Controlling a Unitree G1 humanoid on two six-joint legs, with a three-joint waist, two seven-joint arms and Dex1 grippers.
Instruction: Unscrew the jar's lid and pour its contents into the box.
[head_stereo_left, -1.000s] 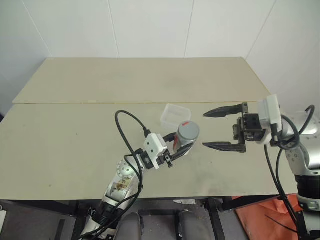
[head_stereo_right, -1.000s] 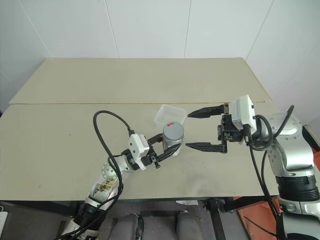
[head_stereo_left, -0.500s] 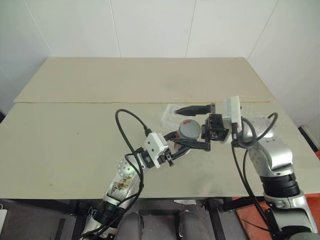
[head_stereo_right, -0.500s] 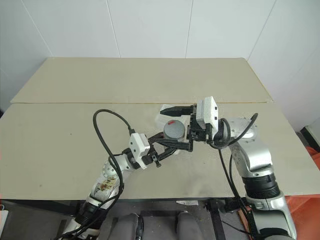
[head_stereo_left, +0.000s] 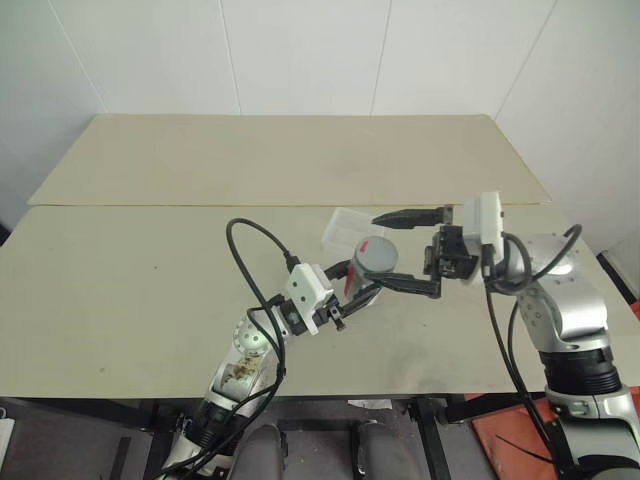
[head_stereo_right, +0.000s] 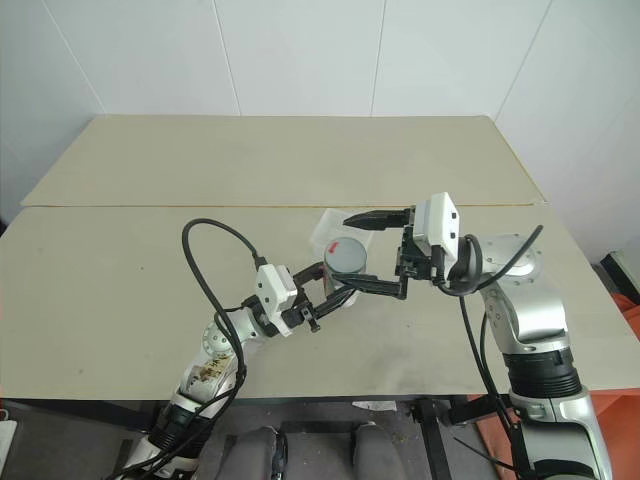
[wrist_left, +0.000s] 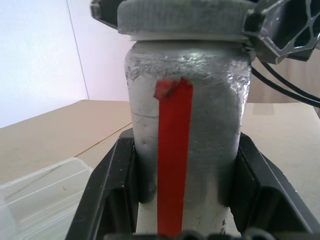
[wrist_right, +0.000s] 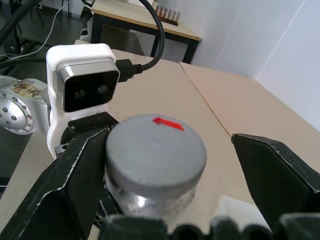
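The jar (wrist_left: 185, 145) is a grey cylinder with a red strip, held up above the table with my left gripper (head_stereo_left: 356, 294) shut on its body. Its round grey lid (head_stereo_left: 378, 257) with a small red mark sits on top, seen close in the right wrist view as the lid (wrist_right: 155, 145). My right gripper (head_stereo_left: 376, 252) reaches in from the right, open, with one finger on each side of the lid; one finger (wrist_right: 75, 175) lies close against it, the other finger (wrist_right: 280, 175) stands apart. The clear box (head_stereo_left: 345, 228) rests on the table just behind the jar. The contents are hidden.
The beige table (head_stereo_left: 150, 280) stretches wide to the left and in front. A second table top (head_stereo_left: 280, 160) joins it behind, up to the white wall. A black cable (head_stereo_left: 250, 260) loops above my left arm.
My right gripper has swung in from the right, and its open fingers now flank the lid. The left gripper and the jar have stayed put.
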